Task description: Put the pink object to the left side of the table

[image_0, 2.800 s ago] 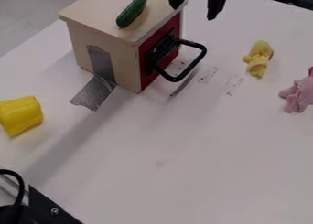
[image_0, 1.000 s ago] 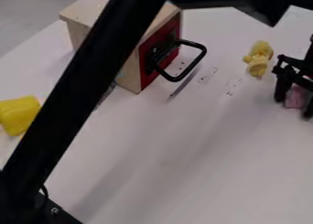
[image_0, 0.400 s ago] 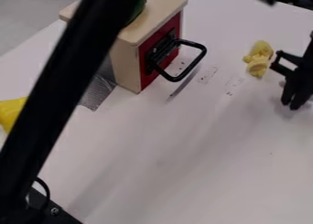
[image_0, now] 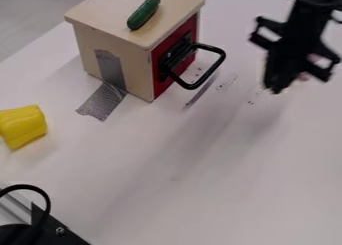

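Since the last earlier frame, the gripper has moved up and leftward in the camera view, away from the right edge, and the dark arm that crossed the wooden box has swung off it. The pink object has left its first place near the right edge along with it; bits of pink now show behind and beside the black linkage, right of the box. From that shift I judge the gripper closed on it, though the contact itself is hidden. The box stands between this spot and the left part of the table, where a yellow block lies. The likeliest trouble is the crossing: carried too low, the load or the gripper could catch the black handle that juts from the box's red front, and a knock there could jar the soft-looking toy loose or shove the box. A high path over the roof risks sweeping off the green cucumber. If the hold is only on an edge, a quick swing might let the toy slip, and a careless release could drop it onto the yellow block.
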Controlling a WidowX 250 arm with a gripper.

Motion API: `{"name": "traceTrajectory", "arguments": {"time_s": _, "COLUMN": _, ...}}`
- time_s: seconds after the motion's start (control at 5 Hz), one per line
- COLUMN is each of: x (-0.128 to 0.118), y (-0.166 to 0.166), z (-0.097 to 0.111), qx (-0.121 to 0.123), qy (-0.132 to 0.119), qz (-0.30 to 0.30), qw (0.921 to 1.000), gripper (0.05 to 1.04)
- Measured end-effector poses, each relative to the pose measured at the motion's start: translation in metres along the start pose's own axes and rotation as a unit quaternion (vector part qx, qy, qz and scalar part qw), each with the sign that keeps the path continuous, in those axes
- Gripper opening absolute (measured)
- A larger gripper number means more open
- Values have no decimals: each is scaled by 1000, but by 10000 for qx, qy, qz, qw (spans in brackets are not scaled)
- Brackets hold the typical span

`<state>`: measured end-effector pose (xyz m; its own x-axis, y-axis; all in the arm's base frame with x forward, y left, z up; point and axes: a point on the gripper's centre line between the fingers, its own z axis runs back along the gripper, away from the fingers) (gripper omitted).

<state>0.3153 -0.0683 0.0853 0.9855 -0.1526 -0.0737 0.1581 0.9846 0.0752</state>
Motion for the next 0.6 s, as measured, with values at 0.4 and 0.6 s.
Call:
{"name": "traceTrajectory", "arguments": {"time_s": 0.4, "x": -96, "y": 78, "z": -36, "qx": 4, "qy": 324, "qz": 206, "qw": 9993, "gripper": 79}}
{"name": "traceTrajectory", "arguments": {"time_s": 0.6, "x": -126, "y": 99, "z": -59, "qx": -358, "qy": 300, "qz": 293, "qw": 9985, "gripper": 79}}
